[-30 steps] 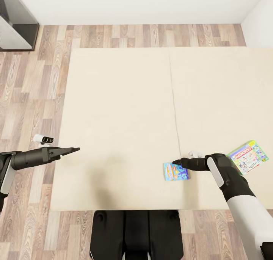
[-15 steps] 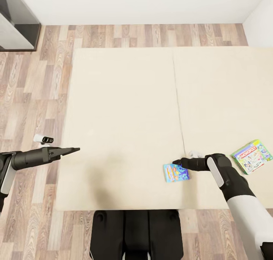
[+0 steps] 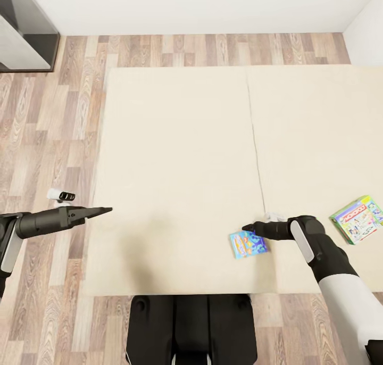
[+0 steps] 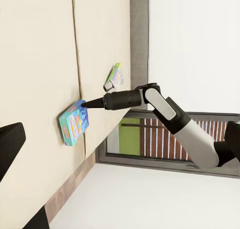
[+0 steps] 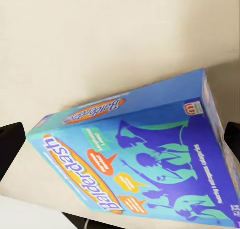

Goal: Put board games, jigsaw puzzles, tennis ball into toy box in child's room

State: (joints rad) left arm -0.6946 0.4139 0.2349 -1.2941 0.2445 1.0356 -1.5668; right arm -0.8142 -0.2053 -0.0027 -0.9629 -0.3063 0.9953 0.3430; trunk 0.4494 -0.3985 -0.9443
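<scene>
Starting out, we are seeing both board games lying on the bed (image 3: 175, 157), none boxed yet. Our right gripper (image 3: 248, 229) is reaching low over the blue game (image 3: 247, 244), its fingers seemingly spread beside the box, though that is hard to judge. The white-and-green game (image 3: 359, 218) is lying well apart. Our left gripper (image 3: 106, 210) is hovering spread open.

L arm (image 3: 48, 221) & R arm (image 3: 319, 248) outstretched, level.
</scene>
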